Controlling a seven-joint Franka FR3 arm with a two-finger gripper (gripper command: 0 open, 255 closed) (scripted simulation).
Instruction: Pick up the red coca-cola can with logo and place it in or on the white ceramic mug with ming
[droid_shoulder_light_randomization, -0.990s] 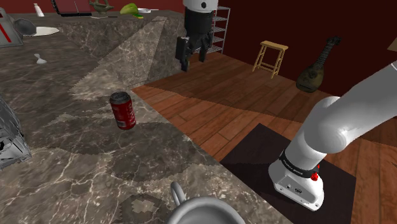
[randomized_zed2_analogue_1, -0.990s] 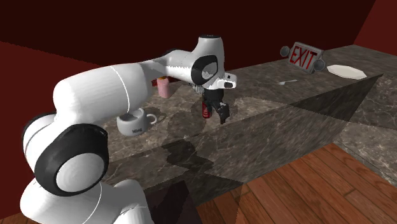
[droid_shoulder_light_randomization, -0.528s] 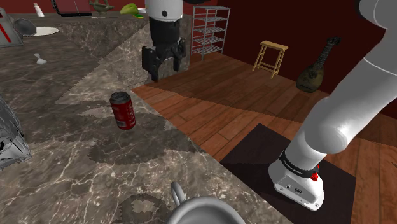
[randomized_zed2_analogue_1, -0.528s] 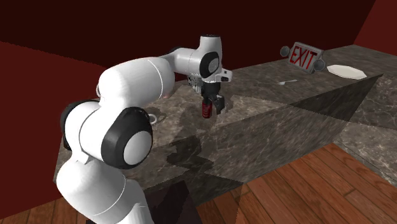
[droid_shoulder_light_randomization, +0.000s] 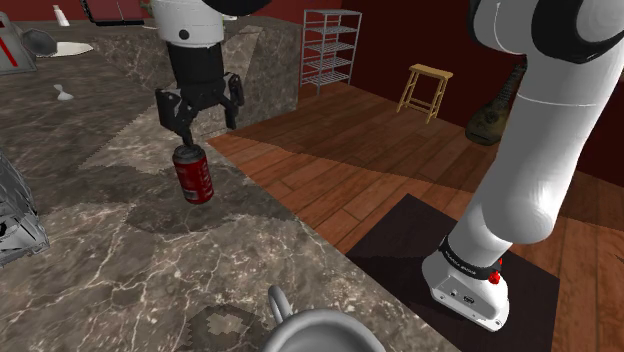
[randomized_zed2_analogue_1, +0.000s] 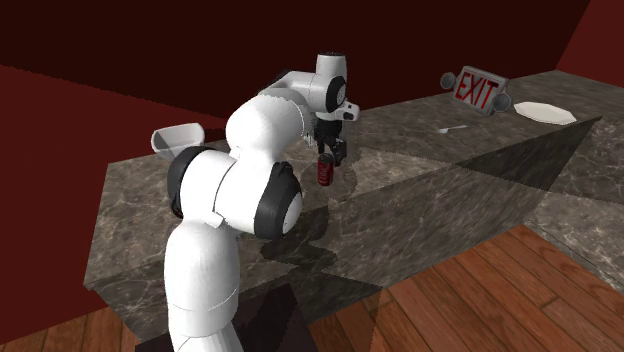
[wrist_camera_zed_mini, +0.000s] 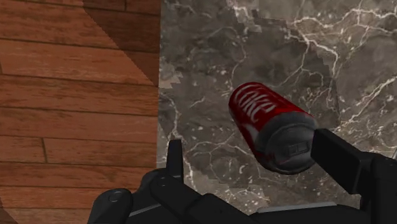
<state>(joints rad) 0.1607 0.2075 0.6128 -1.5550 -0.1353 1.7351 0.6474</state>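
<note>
A red cola can (droid_shoulder_light_randomization: 193, 174) stands upright on the dark marbled counter (droid_shoulder_light_randomization: 110, 260), near its edge. My gripper (droid_shoulder_light_randomization: 207, 130) hangs open just above the can's top, the black fingers apart and touching nothing. In the wrist view the can (wrist_camera_zed_mini: 270, 124) lies close to the inner side of one finger (wrist_camera_zed_mini: 347, 164), while the other finger (wrist_camera_zed_mini: 175, 159) stands well away from it. The second exterior view shows the gripper (randomized_zed2_analogue_1: 332, 155) over the can (randomized_zed2_analogue_1: 324, 170). A pale mug (droid_shoulder_light_randomization: 320, 335) sits at the shoulder view's lower edge; its rim (randomized_zed2_analogue_1: 178, 137) and handle are in view.
The counter's edge drops to a wooden floor (droid_shoulder_light_randomization: 380, 160) at the shoulder view's right of the can. A wire object (droid_shoulder_light_randomization: 15, 215) sits at the shoulder view's left edge. An exit sign (randomized_zed2_analogue_1: 472, 90) and a plate (randomized_zed2_analogue_1: 545, 112) lie far along the counter.
The arm has swung toward the shoulder view's left and come down, bringing the open gripper from over the floor to just above the can. The can has not moved.
</note>
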